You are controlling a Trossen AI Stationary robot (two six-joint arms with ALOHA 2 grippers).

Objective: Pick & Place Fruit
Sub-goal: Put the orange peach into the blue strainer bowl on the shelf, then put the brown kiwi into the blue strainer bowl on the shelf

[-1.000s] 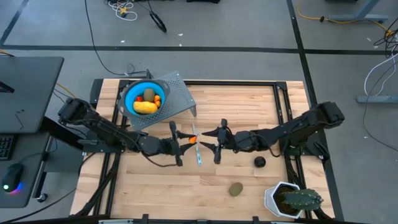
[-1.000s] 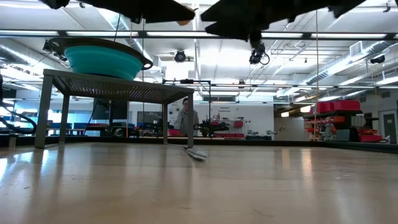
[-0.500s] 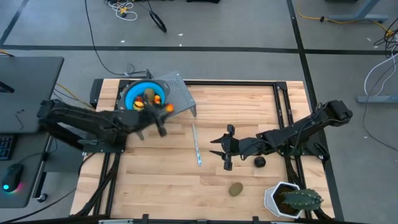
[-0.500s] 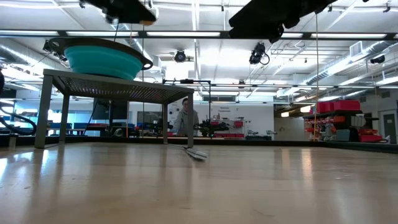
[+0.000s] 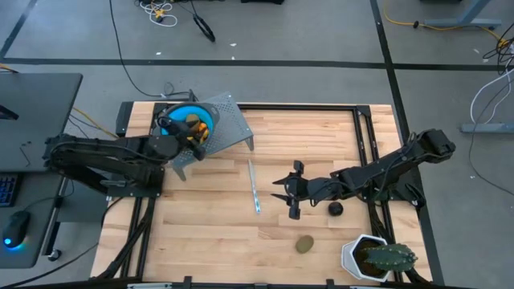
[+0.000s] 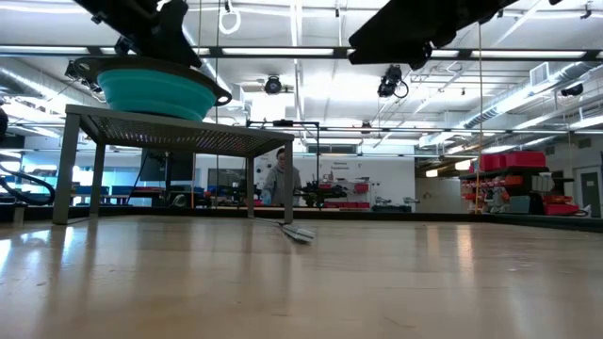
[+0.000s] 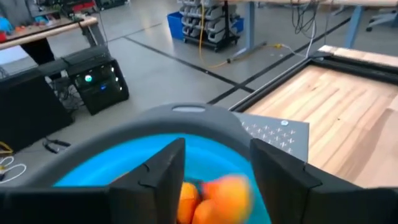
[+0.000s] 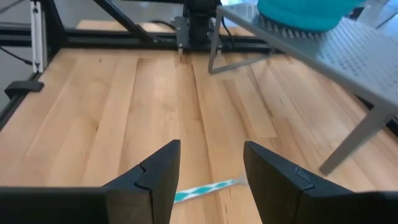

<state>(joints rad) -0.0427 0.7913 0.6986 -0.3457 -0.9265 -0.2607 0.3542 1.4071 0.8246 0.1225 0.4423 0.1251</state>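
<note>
The blue bowl (image 5: 207, 119) stands on a grey perforated stand (image 5: 230, 124) at the far left, with yellow, olive and orange fruit in it. My left gripper (image 7: 214, 177) hangs open just above the bowl's inside (image 7: 118, 165). A small orange ball (image 7: 229, 191) shows blurred between and below its fingers; I cannot tell whether a finger touches it. My right gripper (image 5: 287, 193) hovers open over mid-table, with nothing between its fingers. A black ball (image 5: 336, 209) and an olive kiwi (image 5: 304, 244) lie on the wood at the near right.
A thin silvery-blue stick (image 5: 254, 186) lies mid-table, just beyond my right gripper (image 8: 208, 168). A spiky green plant in a white pot (image 5: 373, 258) stands at the near right corner. Bare wood spreads between the stand's legs (image 6: 252, 184) and the near edge.
My left gripper has carried a small orange ball from mid-table up and toward the far left, ending over the blue bowl, rolling its wrist on the way. My right gripper has drawn back a little toward the table's right edge.
</note>
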